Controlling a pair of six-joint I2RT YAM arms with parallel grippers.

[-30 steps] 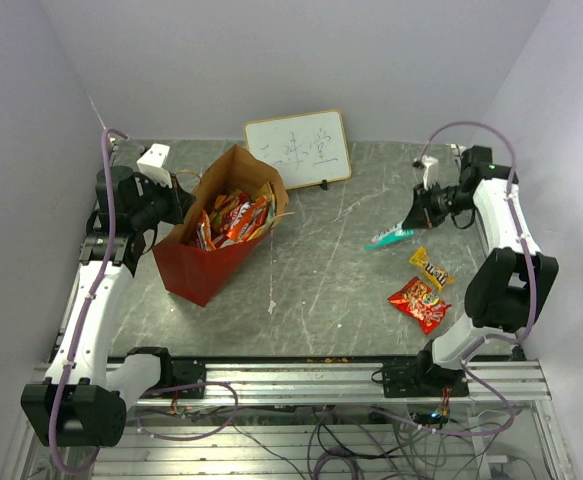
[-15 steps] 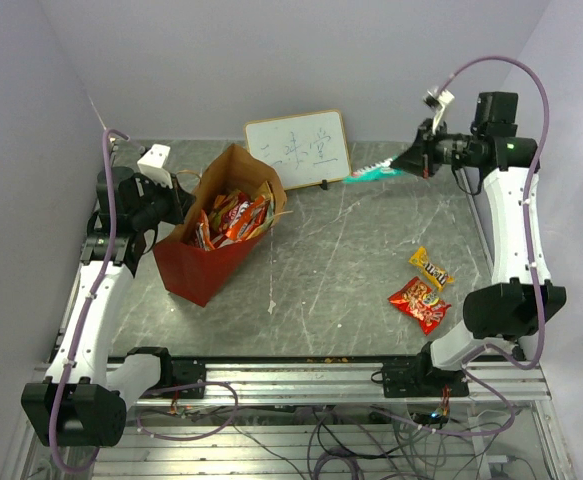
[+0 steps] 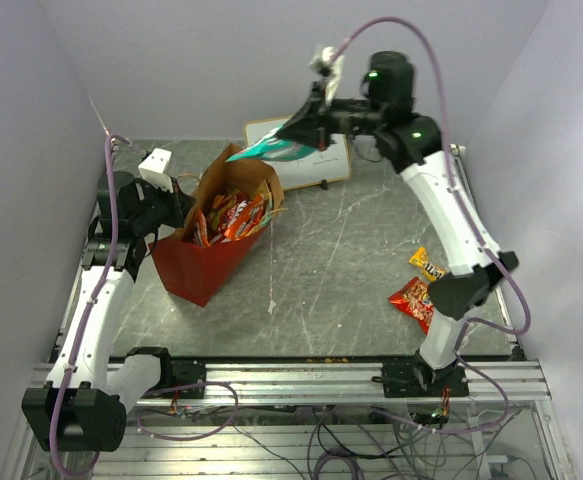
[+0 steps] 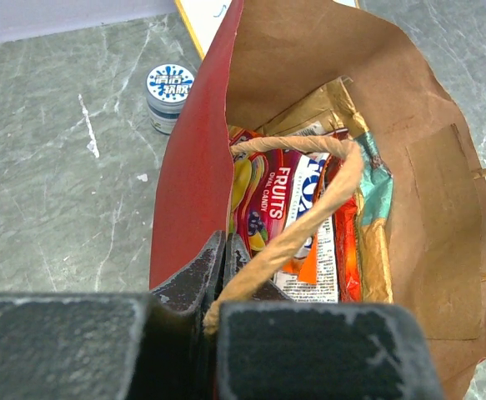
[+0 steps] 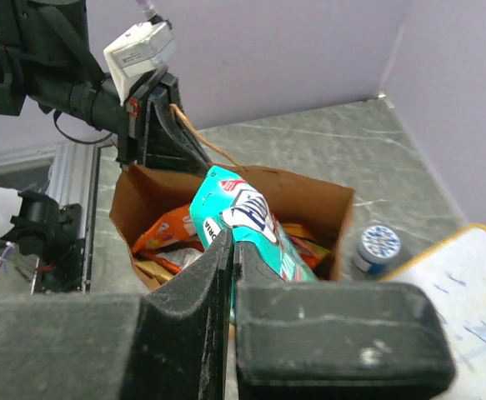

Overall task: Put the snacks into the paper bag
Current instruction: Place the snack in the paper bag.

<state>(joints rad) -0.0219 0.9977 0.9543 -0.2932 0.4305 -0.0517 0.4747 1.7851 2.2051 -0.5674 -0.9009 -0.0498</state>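
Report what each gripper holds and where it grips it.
Left gripper: the paper bag, pinched at its rim beside the handle. Right gripper: a teal packet, pinched at one end, the rest sticking out ahead.

The bag [image 3: 206, 265] stands on the table [image 3: 351, 260] toward its left edge, with packets [image 3: 233, 215] inside. A board [image 3: 311, 170] stands behind it at the middle of the far edge, and a tin [image 4: 169, 87] sits between bag and board. Near the right edge lies one packet [image 3: 429, 265], with a second packet [image 3: 414, 300] just before it. A raised packet [image 3: 271, 150] hangs over the bag's far rim.
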